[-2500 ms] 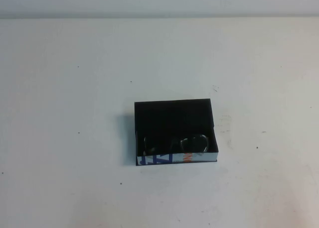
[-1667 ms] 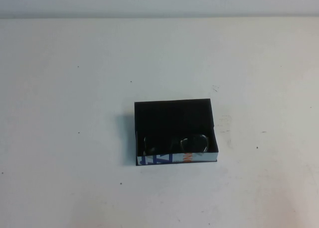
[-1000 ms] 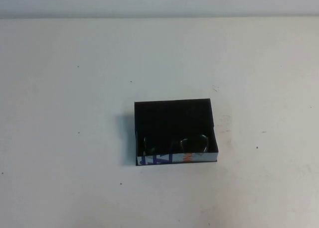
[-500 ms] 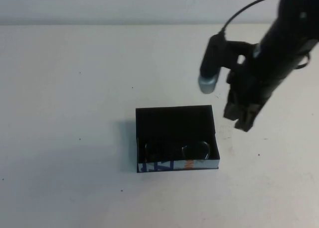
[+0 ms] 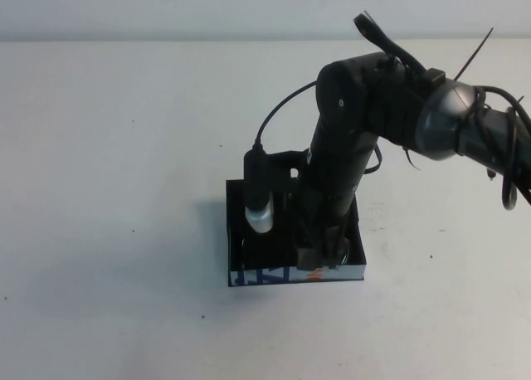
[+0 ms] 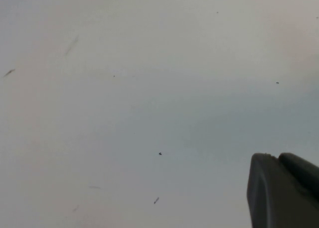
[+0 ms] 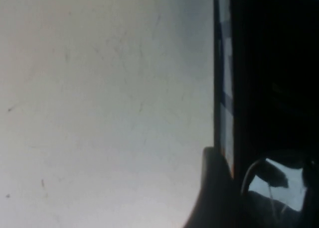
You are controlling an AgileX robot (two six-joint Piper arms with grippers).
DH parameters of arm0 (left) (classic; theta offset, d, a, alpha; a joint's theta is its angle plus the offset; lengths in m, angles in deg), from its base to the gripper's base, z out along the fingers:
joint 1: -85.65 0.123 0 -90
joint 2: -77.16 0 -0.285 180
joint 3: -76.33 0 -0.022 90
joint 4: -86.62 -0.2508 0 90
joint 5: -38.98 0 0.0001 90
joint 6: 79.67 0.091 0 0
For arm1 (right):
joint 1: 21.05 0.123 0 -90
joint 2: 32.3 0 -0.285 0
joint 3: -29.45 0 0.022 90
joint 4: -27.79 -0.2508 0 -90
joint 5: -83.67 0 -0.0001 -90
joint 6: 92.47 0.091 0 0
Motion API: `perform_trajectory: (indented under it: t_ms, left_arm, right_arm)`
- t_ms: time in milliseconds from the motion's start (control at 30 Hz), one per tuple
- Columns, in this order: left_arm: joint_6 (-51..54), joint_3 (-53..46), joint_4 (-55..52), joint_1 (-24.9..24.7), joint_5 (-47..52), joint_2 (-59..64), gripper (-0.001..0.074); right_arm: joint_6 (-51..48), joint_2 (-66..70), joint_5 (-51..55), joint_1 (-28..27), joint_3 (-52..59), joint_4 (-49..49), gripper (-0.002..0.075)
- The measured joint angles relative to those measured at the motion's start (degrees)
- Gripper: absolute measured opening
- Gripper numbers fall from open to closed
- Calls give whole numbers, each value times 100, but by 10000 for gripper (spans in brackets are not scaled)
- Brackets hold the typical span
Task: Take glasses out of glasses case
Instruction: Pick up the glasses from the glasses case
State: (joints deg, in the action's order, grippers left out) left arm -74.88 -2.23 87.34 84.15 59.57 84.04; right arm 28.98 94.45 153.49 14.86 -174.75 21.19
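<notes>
High view shows the right gripper (image 5: 322,251) down inside the glasses case (image 5: 236,222) at its printed near wall, where the glasses (image 7: 266,175) lie — not yet lifted out. Its finger spread cannot be told. The left gripper (image 6: 284,190) hangs over bare table (image 6: 124,88), pressed together.

The glasses case (image 5: 235,231), a shallow open black box, is laid flat mid-desk, its white near wall printed blue and orange. The glasses (image 7: 266,174) are seen inside against that near wall, largely hidden.
</notes>
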Motion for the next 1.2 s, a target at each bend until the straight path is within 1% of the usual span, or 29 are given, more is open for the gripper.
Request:
perform_trajectory:
  t_ms: [233, 700, 933, 1000, 1100, 1200]
  left_arm:
    - [0, 0, 0, 0, 0, 0, -5]
    - [0, 0, 0, 0, 0, 0, -5]
    - [0, 0, 0, 0, 0, 0, -5]
    - [0, 0, 0, 0, 0, 0, -5]
    - [0, 0, 0, 0, 0, 0, -5]
    - [0, 0, 0, 0, 0, 0, -5]
  right_arm:
    - [-11, 13, -258, 76, -19, 0, 332]
    - [-11, 249, -750, 65, -24, 177, 330]
    - [-11, 352, -811, 31, -24, 104, 323]
    - [-11, 426, -811, 10, -24, 67, 302]
    - [-11, 467, -811, -3, -24, 67, 227]
    - [57, 467, -773, -3, -33, 29, 100]
